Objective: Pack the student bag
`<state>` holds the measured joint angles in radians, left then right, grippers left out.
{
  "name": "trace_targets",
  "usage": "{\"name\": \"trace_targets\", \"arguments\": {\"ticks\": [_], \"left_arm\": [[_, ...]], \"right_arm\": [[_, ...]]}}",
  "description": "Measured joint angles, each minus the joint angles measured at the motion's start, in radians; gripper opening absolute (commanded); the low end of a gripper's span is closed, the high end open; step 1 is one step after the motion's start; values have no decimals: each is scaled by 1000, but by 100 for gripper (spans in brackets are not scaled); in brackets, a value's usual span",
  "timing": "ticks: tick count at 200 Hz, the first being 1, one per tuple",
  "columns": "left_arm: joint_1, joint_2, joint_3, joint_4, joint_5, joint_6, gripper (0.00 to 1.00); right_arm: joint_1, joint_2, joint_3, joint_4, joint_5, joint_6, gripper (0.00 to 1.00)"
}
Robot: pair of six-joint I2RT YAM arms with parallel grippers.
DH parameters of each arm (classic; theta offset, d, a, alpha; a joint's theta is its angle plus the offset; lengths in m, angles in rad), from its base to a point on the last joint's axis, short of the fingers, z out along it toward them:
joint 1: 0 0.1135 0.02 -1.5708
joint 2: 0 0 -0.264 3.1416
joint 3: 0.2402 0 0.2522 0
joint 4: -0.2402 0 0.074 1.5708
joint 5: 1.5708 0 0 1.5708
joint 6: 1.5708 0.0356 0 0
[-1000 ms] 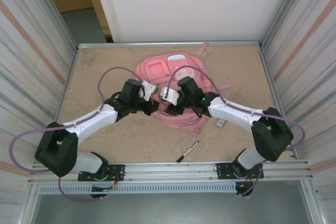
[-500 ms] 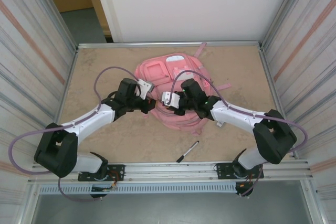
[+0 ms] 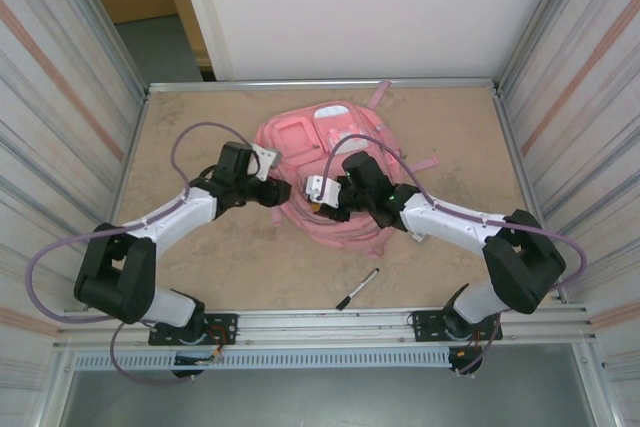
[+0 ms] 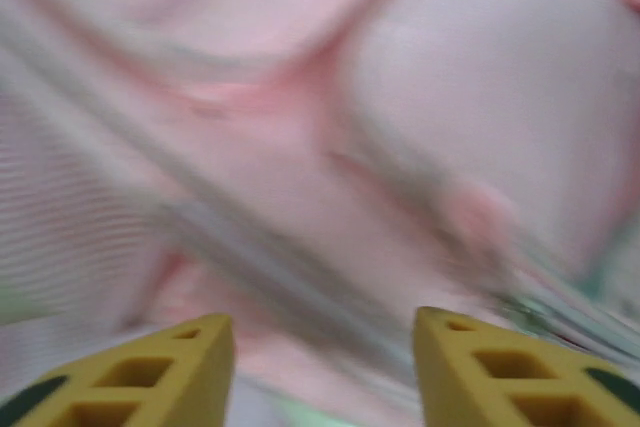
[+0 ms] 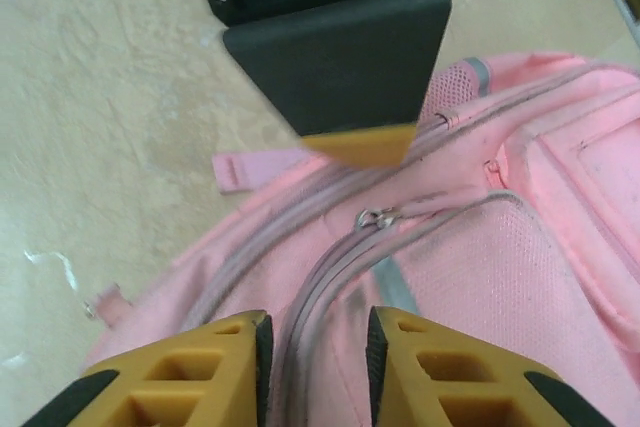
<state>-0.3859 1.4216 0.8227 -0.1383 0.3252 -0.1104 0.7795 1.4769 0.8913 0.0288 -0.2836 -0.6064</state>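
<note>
- The student bag (image 3: 295,135) lies flat on the tan surface (image 3: 200,117), towards the far middle, straps trailing off to the far and right sides.
- Both arms reach in from the near edge and meet over the bag's near half, left from the left, right from the right.
- Left tool (image 4: 320,317): yellow fingers (image 4: 170,357) well apart, nothing between them, pink fabric right in front. The left wrist view is very blurred, so I can't tell which part of the bag it is.
- Right tool (image 5: 316,315): fingers close but not together, a narrow gap showing. They hang low over the bag, and a grey-edged zip line runs up out of that gap.
- That zip line curves away to a small metal zip pull (image 5: 370,217), sitting just beyond the fingertips, untouched.
- Near the front edge, a black pen (image 3: 357,288) lies on the bare surface, well apart from the bag and both tools.
</note>
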Motion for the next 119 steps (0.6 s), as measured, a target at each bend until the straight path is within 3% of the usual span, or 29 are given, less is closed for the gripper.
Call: {"name": "trace_targets", "arguments": {"ticks": [6,8,9,12,38,41,44,47,67,88,101,119], "left_arm": [[17,-1,0,1,-24,4,57],[21,-4,0,2,-32,7,57],[22,-4,0,2,-34,6,57],[26,-5,0,2,-42,7,58],[15,-65,-11,9,-60,58,70],[10,-77,-14,12,-57,74,76],[4,-88,-17,15,-58,85,95],[-4,-103,-20,17,-56,103,98],[-99,-177,-38,49,-98,183,99],[-212,-196,-47,115,-158,270,99],[-256,-163,-31,116,-175,338,99],[-311,-56,38,76,-230,428,99]], "right_arm": [[5,-5,-5,14,8,43,67],[6,-8,-7,18,14,63,90],[7,-10,-9,21,19,73,95],[8,-16,-14,29,24,84,100],[11,-121,-23,-23,169,317,100],[11,-135,-19,-37,187,342,100],[10,-152,-12,-57,216,376,100],[8,-167,-5,-75,238,399,100],[-10,-257,51,-191,420,604,100],[-101,-340,97,-346,562,845,100],[-213,-388,87,-450,610,1015,100],[-406,-432,14,-544,585,1180,100]]}}
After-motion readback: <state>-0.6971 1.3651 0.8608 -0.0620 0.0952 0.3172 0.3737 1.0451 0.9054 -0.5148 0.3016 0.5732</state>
